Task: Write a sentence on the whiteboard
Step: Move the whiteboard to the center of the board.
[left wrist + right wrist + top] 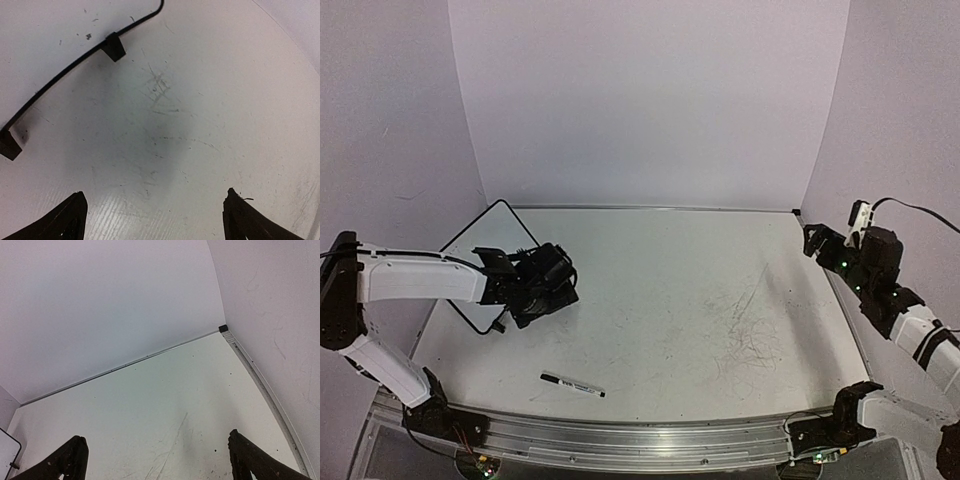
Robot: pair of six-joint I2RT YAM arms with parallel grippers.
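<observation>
Board [485, 238]: lies at the rear left of the table [670, 300], turned corner-on to the arms, thin black frame around a white face. In the overhead view its right corner is covered by the left arm. Sentence: cannot tell. The part of the face that shows reads plain white at this size.

Left wrist view: board edge [65, 67] runs diagonally across the upper left, with two black feet on the scuffed tabletop.

Left gripper [555, 282]: at the board's right corner, jaws wide, nothing between the fingertips [65, 220], bare table below. Whether it touches the board I cannot tell.

Marker [572, 384]: flat on the table near the front edge, well apart from both grippers and from the board.

Right gripper [815, 243]: raised at the right side by the wall, jaws wide, empty. Its camera looks over the table to the rear corner, with a bit of board corner [7, 450] at lower left.
</observation>
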